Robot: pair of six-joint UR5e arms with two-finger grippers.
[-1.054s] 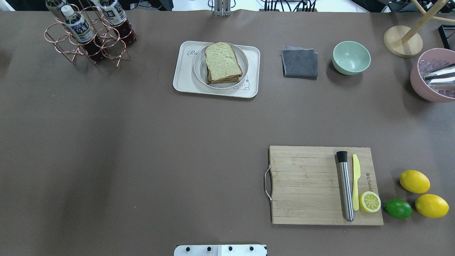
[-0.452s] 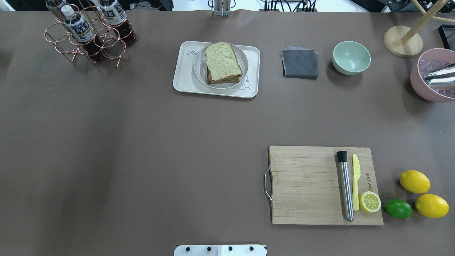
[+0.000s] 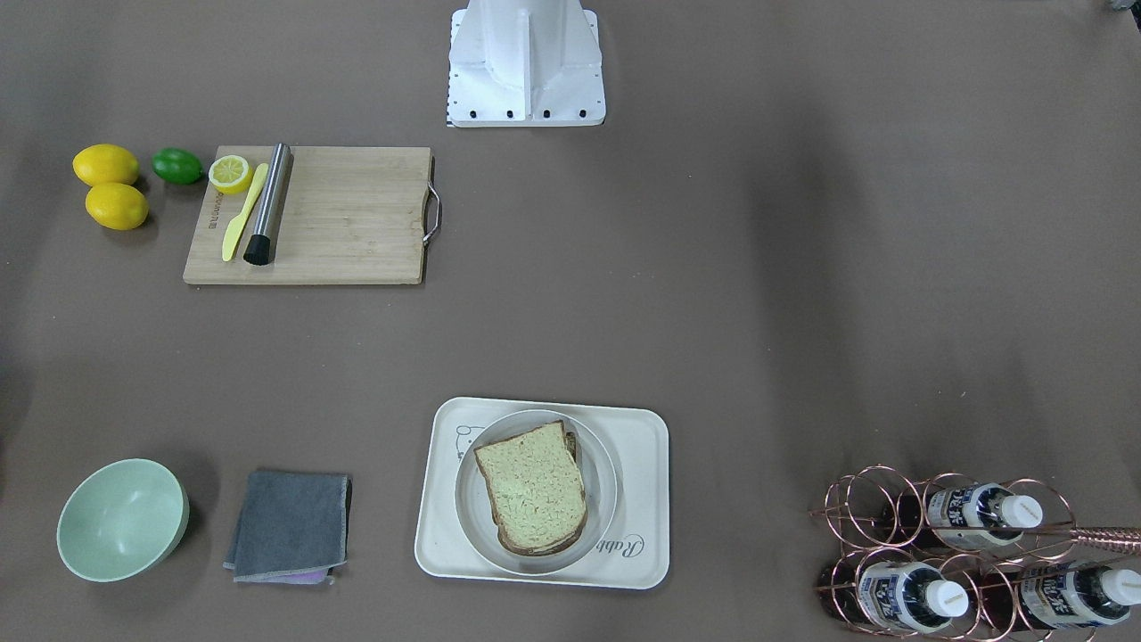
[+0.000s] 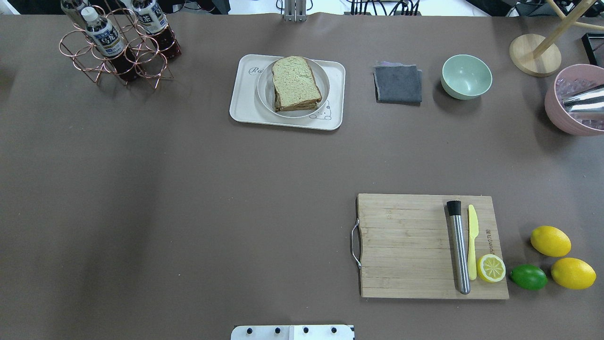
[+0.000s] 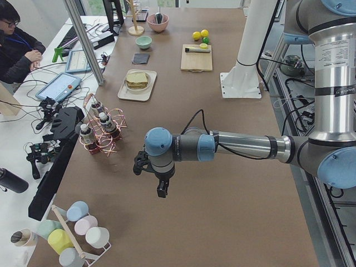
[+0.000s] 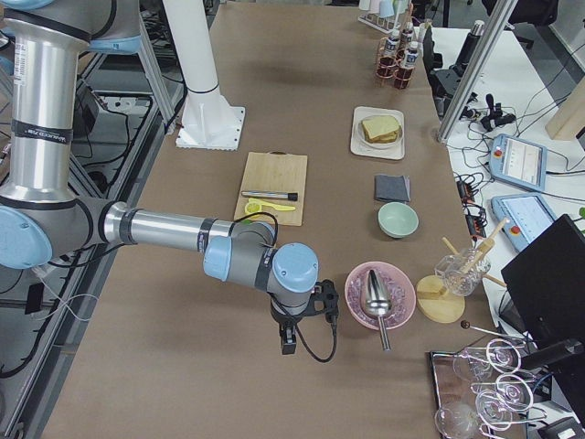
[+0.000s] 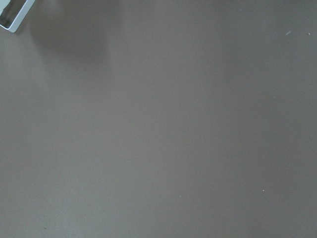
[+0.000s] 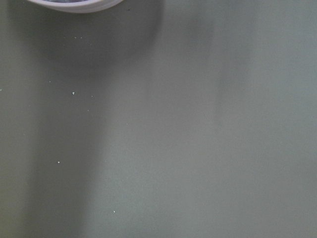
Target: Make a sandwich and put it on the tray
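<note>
The sandwich (image 4: pixel 295 82) lies on a small round white plate (image 4: pixel 264 97) that sits on the cream tray (image 4: pixel 243 101) at the table's far middle. The top bread slice shows; the filling is hidden between the slices. The sandwich (image 3: pixel 533 490) and tray (image 3: pixel 642 499) also show in the front-facing view. My left gripper (image 5: pixel 161 189) hangs over bare table far to the left of the tray. My right gripper (image 6: pixel 288 343) hangs over bare table near the pink bowl. Both show only in the side views, so I cannot tell whether they are open or shut.
A wooden cutting board (image 4: pixel 406 245) carries a steel muddler (image 4: pixel 458 248), a yellow knife (image 4: pixel 472 241) and a lemon half (image 4: pixel 490 268). Two lemons (image 4: pixel 550 241) and a lime (image 4: pixel 528 276) lie beside it. A grey cloth (image 4: pixel 398 83), green bowl (image 4: pixel 466 76), pink bowl (image 4: pixel 573 101) and bottle rack (image 4: pixel 118 45) line the far edge.
</note>
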